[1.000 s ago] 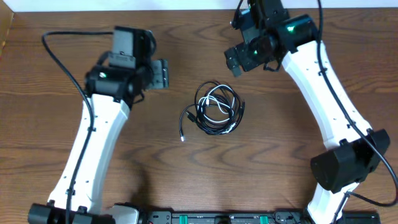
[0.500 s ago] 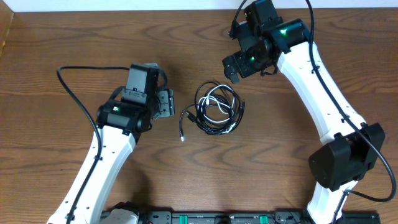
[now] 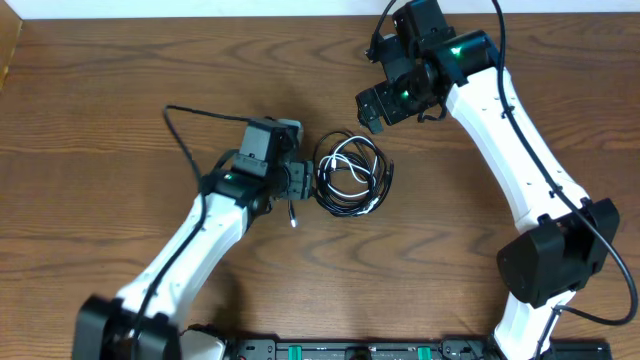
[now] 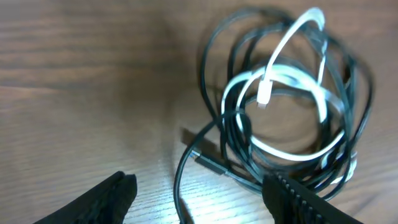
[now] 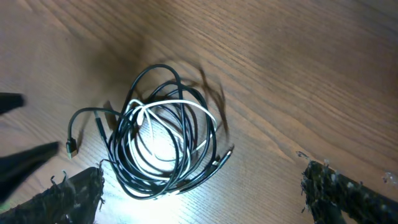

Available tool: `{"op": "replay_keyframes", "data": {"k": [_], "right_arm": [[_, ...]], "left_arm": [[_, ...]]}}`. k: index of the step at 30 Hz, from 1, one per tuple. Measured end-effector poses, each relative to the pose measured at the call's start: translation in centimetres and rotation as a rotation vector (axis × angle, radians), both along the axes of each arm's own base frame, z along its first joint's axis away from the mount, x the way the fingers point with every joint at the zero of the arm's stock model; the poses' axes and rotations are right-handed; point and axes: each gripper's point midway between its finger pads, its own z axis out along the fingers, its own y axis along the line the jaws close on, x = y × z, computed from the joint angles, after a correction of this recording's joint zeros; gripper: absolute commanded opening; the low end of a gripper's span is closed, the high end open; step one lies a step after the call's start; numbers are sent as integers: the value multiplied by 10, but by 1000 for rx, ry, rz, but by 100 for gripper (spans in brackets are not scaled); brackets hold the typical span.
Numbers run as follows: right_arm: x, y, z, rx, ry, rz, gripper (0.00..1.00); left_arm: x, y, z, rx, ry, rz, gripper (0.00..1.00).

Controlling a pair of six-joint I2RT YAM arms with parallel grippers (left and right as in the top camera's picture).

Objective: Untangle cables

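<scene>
The cables (image 3: 350,175) lie in one tangled coil at the middle of the table: black loops with a white cable (image 3: 345,156) threaded through them. My left gripper (image 3: 297,184) is at the coil's left edge, low over the wood. In the left wrist view the left gripper (image 4: 202,202) is open, a loose black strand (image 4: 176,186) runs between its fingers, and the white cable (image 4: 297,23) lies beyond. My right gripper (image 3: 372,108) hovers up and right of the coil. Seen from the right wrist, that gripper (image 5: 205,199) is wide open above the black loops (image 5: 165,143).
A black tail with a small plug (image 3: 293,219) trails out of the coil's left side, under the left gripper. Thicker black arm cables (image 3: 185,135) arc over the left arm. The table's far edge (image 3: 200,18) meets a white wall.
The left arm has swung right and down, from up and left of the coil to the coil's left edge. The right gripper shifted slightly, then held still. The coil has not moved.
</scene>
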Motion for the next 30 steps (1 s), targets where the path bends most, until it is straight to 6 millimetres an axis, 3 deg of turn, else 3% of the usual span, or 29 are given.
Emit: {"op": "replay_keyframes", "data": {"k": [4,13,15,18,22,30], "right_arm": [[-3,-1,15,14,-30,1,99],[-14,-5,61,57,-129,2,99],[-16,-6,65,61,-138,2,99],[-17,-6,69,65,-146,2,99],[-18,-7,71,66,-150,2,99],[-18,-7,71,67,-151,2,99]], "left_arm": [[-8,-7,-30,25,78,-110,71],[-1,13,-35,36,75,-154,65],[-2,13,-36,28,77,-167,61],[-5,10,-43,12,102,-191,46],[-10,5,-53,-7,135,-231,47],[-10,3,-52,-14,129,-257,46]]}}
